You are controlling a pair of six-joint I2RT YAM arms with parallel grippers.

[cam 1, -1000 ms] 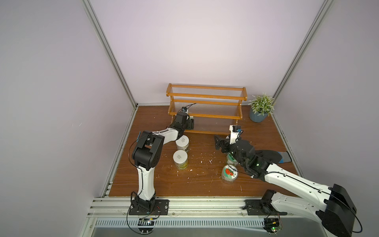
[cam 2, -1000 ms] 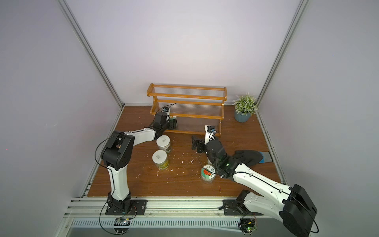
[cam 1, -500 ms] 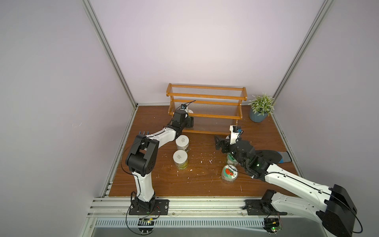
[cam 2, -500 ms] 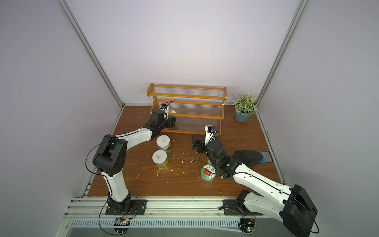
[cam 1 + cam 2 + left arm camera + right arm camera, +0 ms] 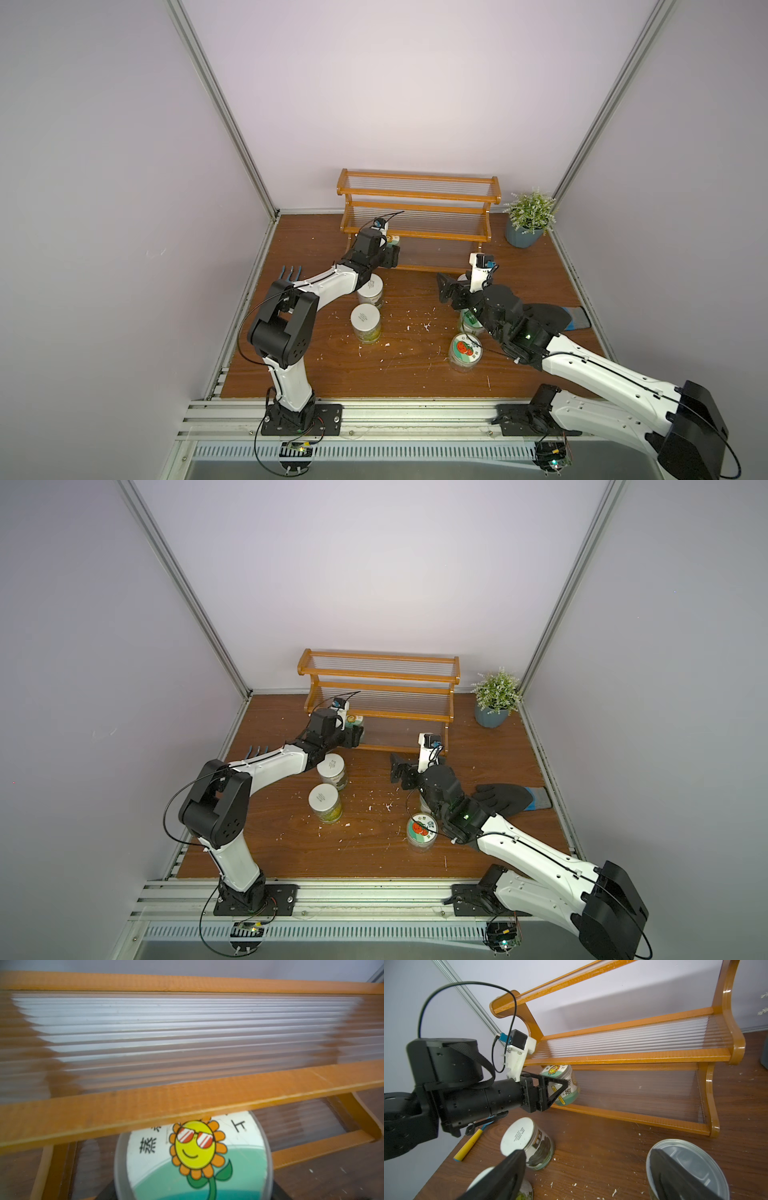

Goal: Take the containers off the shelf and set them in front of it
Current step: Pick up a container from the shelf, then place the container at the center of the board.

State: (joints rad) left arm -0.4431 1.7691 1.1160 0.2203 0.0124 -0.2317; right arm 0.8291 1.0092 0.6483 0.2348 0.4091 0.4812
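Since a second ago the left arm's elbow has swung outward and lower, while its gripper has stayed at the shelf; the right arm and all loose items are unchanged.

At far left, blue tines of a tool (image 5: 291, 272) show in both top views. Its yellow handle appears only in the right wrist view (image 5: 467, 1142).

The left gripper (image 5: 394, 254) is clamped on the sunflower jar (image 5: 197, 1153) at the left end of the shelf's (image 5: 417, 208) lowest tier, under the middle tier's front rail. The left wrist view alone shows the lid picture clearly. The right wrist view alone shows the black fingers (image 5: 560, 1089) against the jar's side. Whether the jar rests on the tier cannot be told.

Two white-lidded jars (image 5: 370, 289) (image 5: 365, 326) stand on the surface (image 5: 415, 374) before the shelf.

The right gripper (image 5: 451, 291) hovers with jaws wide apart, holding nothing. The right wrist view shows a grey-topped can (image 5: 685, 1163) just under one finger, largely hidden in the top views.

A fruit-lidded jar (image 5: 465, 349) stands beside the right arm. Further right lie a black glove (image 5: 544, 316) and a potted plant (image 5: 528, 216).
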